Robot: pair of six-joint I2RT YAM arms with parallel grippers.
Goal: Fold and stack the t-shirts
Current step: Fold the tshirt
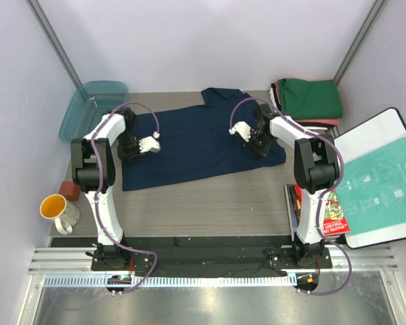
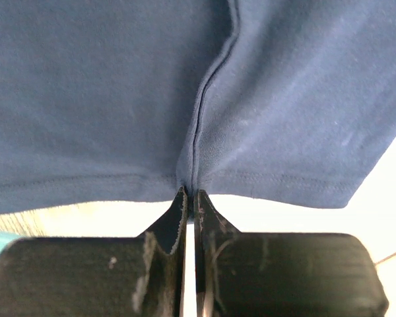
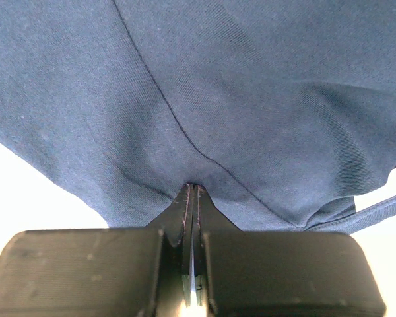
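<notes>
Teal plastic bin (image 1: pixel 88 108) at far left. Yellow-lined mug (image 1: pixel 57 211) beside reddish block (image 1: pixel 69 189). Teal-printed bag (image 1: pixel 382 186) on white board (image 1: pixel 375 132), right.

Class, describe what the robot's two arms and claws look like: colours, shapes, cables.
The left arm and right arm have white tubular links between chunky black joints, each trailed by a loose purple cable. The left claw and right claw look white from above; the wrist views show black blocky finger mounts tapering to narrow, scuffed black tips.

I can read no text anywhere. The teal print on the plastic bag (image 1: pixel 382 183), at the right edge of the worktop (image 1: pixel 210 203), is too small.
</notes>
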